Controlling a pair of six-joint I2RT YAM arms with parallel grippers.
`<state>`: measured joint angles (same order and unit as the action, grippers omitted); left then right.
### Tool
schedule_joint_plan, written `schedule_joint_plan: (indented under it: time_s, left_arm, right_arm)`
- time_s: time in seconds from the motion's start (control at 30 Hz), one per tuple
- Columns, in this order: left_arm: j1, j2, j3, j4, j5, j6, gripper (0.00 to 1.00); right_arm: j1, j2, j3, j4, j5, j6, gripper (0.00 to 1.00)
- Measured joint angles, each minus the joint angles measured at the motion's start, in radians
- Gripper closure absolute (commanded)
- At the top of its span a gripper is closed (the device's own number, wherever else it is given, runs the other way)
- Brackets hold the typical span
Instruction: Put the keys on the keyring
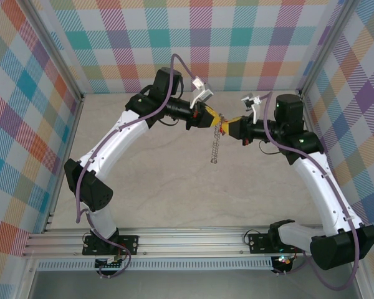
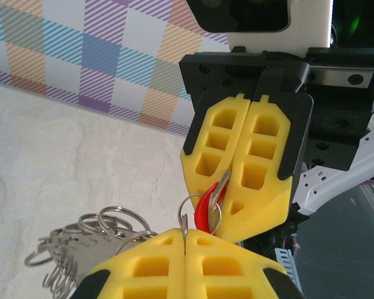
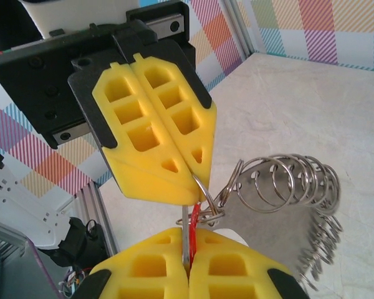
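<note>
At upper centre of the top view, the left gripper point(image 1: 212, 117) pinched the keyring point(image 1: 217, 146), its loops hanging loose, and the right gripper point(image 1: 232, 126) pinched the key point(image 2: 204, 208) at its rim. Both appeared light, stiff and slippery; the key's red head was judged the best hold.

The white left arm point(image 1: 121, 140) and white right arm point(image 1: 328, 187) are arching inward, elbows out; the yellow-fingered left gripper point(image 1: 214, 118) and right gripper point(image 1: 231, 123) are meeting tip-to-tip, both clamping closed.

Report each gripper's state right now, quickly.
Left gripper: closed, pinching the keyring.
Right gripper: closed, pinching the red key.
</note>
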<state>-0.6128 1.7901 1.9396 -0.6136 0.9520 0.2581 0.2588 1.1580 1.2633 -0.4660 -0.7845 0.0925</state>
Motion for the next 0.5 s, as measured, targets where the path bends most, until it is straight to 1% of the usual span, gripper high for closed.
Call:
schedule_joint_plan:
  time_s: [0.5]
  left_arm:
    - [0.0, -0.002, -0.013, 0.008, 0.018, 0.0, 1.0]
  right_arm:
    - [-0.004, 0.014, 0.029, -0.007, 0.007, -0.004, 1.0]
